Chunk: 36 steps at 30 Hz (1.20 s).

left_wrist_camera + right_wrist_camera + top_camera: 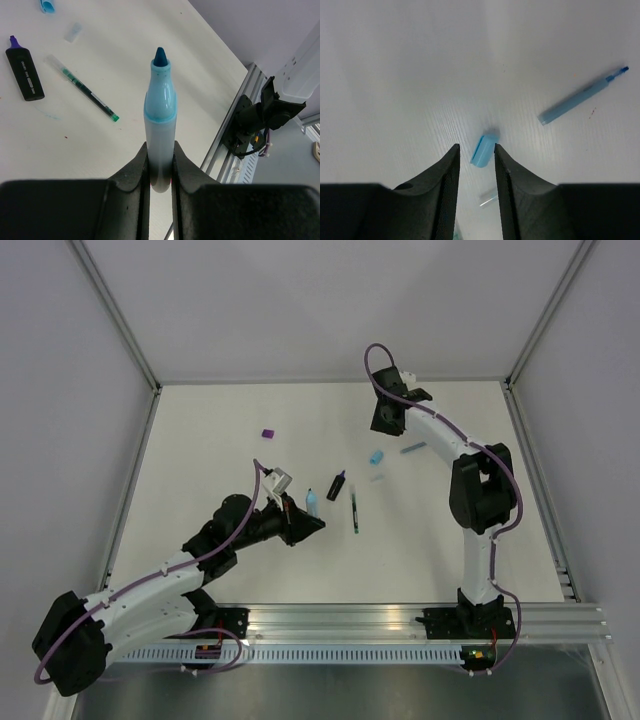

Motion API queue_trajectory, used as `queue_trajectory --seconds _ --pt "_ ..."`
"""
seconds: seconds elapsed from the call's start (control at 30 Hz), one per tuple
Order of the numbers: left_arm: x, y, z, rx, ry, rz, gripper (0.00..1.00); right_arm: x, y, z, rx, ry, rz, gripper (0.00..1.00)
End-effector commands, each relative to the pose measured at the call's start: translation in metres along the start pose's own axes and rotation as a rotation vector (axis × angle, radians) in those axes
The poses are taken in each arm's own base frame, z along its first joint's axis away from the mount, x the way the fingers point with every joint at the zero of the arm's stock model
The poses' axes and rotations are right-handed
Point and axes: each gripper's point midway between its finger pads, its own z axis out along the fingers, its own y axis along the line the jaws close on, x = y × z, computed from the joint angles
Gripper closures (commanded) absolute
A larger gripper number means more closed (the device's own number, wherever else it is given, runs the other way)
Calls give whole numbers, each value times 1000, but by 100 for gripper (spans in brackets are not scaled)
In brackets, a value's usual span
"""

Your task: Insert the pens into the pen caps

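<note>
The top view alone takes in the whole layout. The purple cap [267, 434] lies by itself toward the far left of the white surface [200, 460], well apart from the pens clustered near the middle. Neither wrist view shows it.

The left wrist view adds the grip. The left fingers [132, 175] are clamped on the lower barrel of the chunky light-blue highlighter [160, 115], one on each side. Its bare dark-blue tip points straight away from them. From above, its long axis runs near to far, tip toward the far side, just left of the black marker [337, 485]. The marker lies slanted, purple end far and to the right. Just right of it, the thin dark pen [354, 512] lies near to far.

In the right wrist view the right fingers [445, 180] stand apart, gripping nothing, above the light-blue cap [484, 149]. The cap lies on the surface in line with the gap between them. A clear cap [489, 196] lies just nearer than it. The thin blue pen [582, 96] lies to the right, running roughly left to right in the top view.

Walls [60, 390] close the left, far and right sides, and a metal rail [400, 620] runs along the near edge. The widest open room is far and left of the pens, around the purple cap, and between the pens and the rail.
</note>
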Motion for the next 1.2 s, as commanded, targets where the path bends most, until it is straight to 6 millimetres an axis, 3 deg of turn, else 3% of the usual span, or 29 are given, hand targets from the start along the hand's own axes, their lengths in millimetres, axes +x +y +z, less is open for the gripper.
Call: queue_trajectory --seconds 0.0,0.3,0.8,1.17 --pt "-24 -11 -3 15 -68 23 98 23 -9 9 138 85 254 62" --pt "-28 -10 -6 7 -82 29 98 33 -18 15 230 109 294 57" --pt "-28 -9 -6 0 -84 28 98 52 3 31 198 141 261 53" --pt "-30 -11 -9 2 -91 29 98 63 -11 40 302 145 204 54"
